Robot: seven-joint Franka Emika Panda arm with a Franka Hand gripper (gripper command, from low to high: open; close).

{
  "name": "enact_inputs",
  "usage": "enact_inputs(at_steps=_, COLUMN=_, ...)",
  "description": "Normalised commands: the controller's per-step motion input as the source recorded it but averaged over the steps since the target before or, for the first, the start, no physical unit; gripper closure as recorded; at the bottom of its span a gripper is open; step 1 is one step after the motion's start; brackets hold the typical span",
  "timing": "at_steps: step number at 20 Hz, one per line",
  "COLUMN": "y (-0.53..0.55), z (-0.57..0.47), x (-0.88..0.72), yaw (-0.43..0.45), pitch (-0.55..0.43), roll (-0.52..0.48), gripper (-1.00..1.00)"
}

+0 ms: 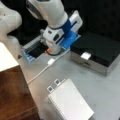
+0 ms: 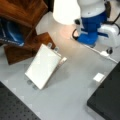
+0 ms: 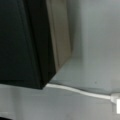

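My gripper (image 1: 51, 51) hangs well above the grey table (image 1: 100, 87) under the white and blue wrist (image 2: 90, 31), with a small orange part showing at its tip. It is beside the corner of a black box with metal sides (image 1: 97, 50), and closest to a white cable (image 1: 40, 72) with a white plug (image 1: 51, 61). In the wrist view no fingers show; the black box (image 3: 30, 42) fills the left, and the cable (image 3: 75, 90) runs along the table below it to the plug (image 3: 116, 101).
A white spiral notebook (image 1: 70, 102) with binder clips lies propped near the front, also in a front view (image 2: 43, 66). A dark tray (image 1: 33, 51) sits behind the gripper. Brown wooden furniture (image 1: 13, 95) stands at the left. A small white tag (image 2: 98, 77) marks the box edge.
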Motion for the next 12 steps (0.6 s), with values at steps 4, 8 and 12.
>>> enact_inputs(at_steps=4, y=-0.07, z=-0.06, x=0.43, yaw=0.187, pitch=-0.032, roll=0.386, gripper=-1.00)
enact_inputs(at_steps=8, y=-0.18, z=-0.15, x=0.43, yaw=0.158, pitch=-0.028, roll=0.266, gripper=-1.00)
enact_inputs(at_steps=12, y=-0.13, z=-0.17, x=0.46, yaw=0.114, pitch=-0.041, roll=0.296, gripper=-1.00)
